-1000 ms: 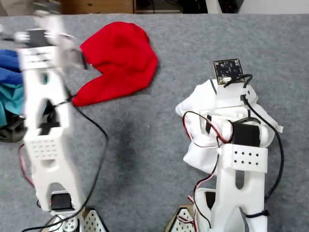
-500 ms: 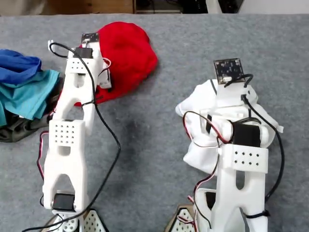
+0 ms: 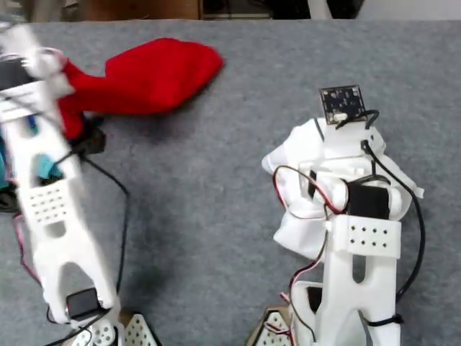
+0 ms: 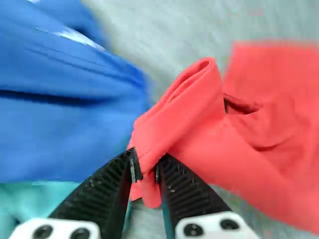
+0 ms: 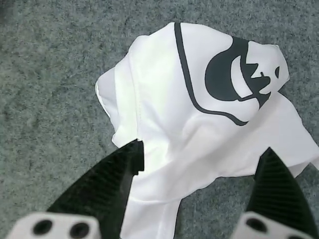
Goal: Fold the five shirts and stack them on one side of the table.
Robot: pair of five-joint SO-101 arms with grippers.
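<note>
From above, we count one red shirt [image 3: 148, 76] at eleven o'clock in the left gripper and one white shirt [image 3: 302, 155] at four. At the left wrist, the left gripper [image 4: 144, 172] pinches the red shirt's fold, with one blue shirt [image 4: 55, 114] and one teal shirt [image 4: 30, 204] beside it. At the right wrist, the right gripper [image 5: 202, 152] gapes wide over the white shirt.

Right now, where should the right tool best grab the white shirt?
Likely the bunched fold at the white shirt edge that the open right tool straddles, coming straight down from above: the shirt lies crumpled on the table, so a raised fold gives something to pinch.
</note>
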